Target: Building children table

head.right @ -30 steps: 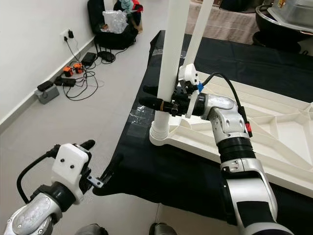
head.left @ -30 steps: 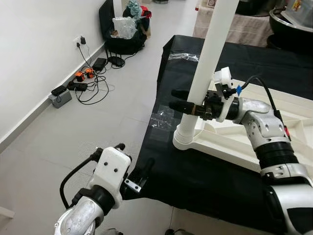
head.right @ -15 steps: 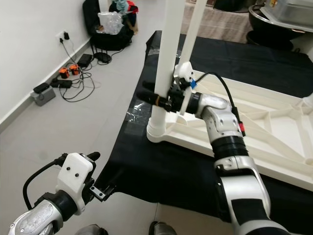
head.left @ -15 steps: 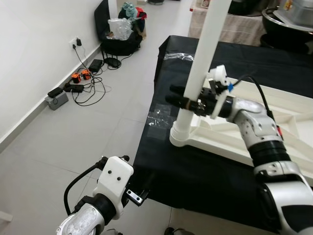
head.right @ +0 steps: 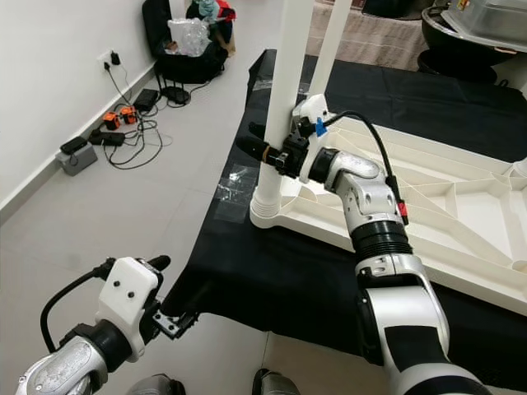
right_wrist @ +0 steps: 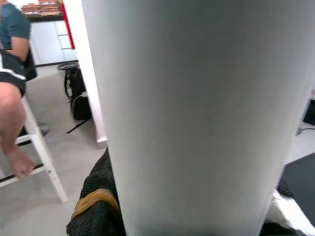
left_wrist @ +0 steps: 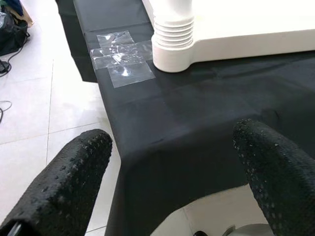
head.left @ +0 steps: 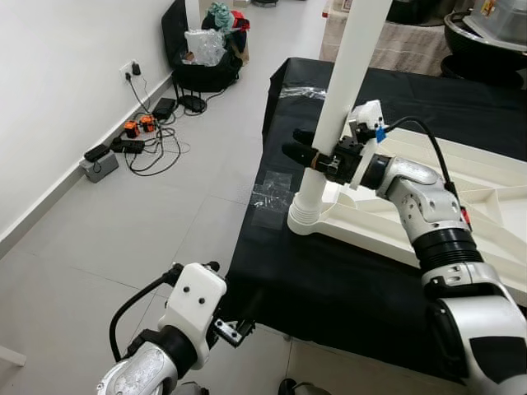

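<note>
My right gripper (head.left: 306,154) has its two black fingers closed around the tall white plastic table leg (head.left: 342,90), low down, just above the ribbed collar where the leg meets the corner socket. I judge the leg stiff, smooth, hollow and light, so it should turn easily but could slip between the pads. A hold low near the collar, as I have it, keeps the leverage on the joint small. Higher up I would risk rocking it in its seat.

The leg stands nearly upright in the corner of the white moulded plastic tabletop (head.left: 387,230), which lies upside down with its ribbed underside showing. That tabletop rests on a black cloth covering a low surface (head.left: 329,296), with clear tape patches (left_wrist: 120,54) on the cloth just beside the socket. A second white leg (head.right: 331,41) stands behind the first.

My left gripper (left_wrist: 162,172) hangs low by the cloth's near edge, fingers spread wide and empty. A person (right_wrist: 12,73) sits on a white stool in the background of the right wrist view.
</note>
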Robot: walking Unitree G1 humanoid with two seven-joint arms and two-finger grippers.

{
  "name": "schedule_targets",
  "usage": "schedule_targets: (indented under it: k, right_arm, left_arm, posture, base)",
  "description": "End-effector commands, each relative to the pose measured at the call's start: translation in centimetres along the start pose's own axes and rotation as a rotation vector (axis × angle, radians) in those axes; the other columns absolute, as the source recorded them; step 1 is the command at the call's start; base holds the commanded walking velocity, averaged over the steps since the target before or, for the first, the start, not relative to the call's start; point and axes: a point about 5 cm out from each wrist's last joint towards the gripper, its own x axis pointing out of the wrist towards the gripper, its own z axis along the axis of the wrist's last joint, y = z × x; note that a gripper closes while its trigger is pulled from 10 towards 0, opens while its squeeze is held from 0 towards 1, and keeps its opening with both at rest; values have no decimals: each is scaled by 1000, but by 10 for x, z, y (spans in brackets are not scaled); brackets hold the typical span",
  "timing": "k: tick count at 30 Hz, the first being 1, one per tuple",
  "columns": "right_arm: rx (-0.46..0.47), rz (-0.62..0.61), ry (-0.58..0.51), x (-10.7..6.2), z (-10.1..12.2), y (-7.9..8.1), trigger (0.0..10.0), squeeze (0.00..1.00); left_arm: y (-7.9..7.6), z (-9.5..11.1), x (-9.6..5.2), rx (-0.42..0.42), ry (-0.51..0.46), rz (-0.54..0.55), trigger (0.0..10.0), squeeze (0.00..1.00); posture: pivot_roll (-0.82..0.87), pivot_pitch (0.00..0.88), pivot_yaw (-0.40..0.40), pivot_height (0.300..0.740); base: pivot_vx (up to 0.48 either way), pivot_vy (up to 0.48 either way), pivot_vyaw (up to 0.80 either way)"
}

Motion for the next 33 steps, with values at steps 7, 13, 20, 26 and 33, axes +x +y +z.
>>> schedule_targets:
  k: [7, 13, 20, 26, 33]
  right_arm:
    - [9, -76, 29, -2, -17, 1, 10000, 0]
    - [11, -119, 28, 0, -19, 0, 10000, 0]
    - [1, -218, 18, 2, -20, -5, 10000, 0]
    - [-8, -185, 18, 5, -25, 4, 10000, 0]
    - [-13, -262, 98, 18, -35, 10, 10000, 0]
  left_arm:
    - [-1, -3, 1, -6, 18, -5, 10000, 0]
    - [0, -3, 1, -1, 17, -1, 10000, 0]
    - [1, -2, 1, 4, 13, 4, 10000, 0]
    - [2, -2, 1, 5, 11, 9, 10000, 0]
    - [4, 0, 2, 11, 2, 19, 10000, 0]
  posture:
    - [104, 160, -68, 740]
    - [104, 160, -68, 740]
    - [101, 161, -70, 740]
    - [101, 163, -71, 740]
    - [98, 162, -71, 740]
  base:
    - [0, 0, 0]
    - [0, 0, 0]
    - [0, 0, 0]
    - [0, 0, 0]
    - [0, 0, 0]
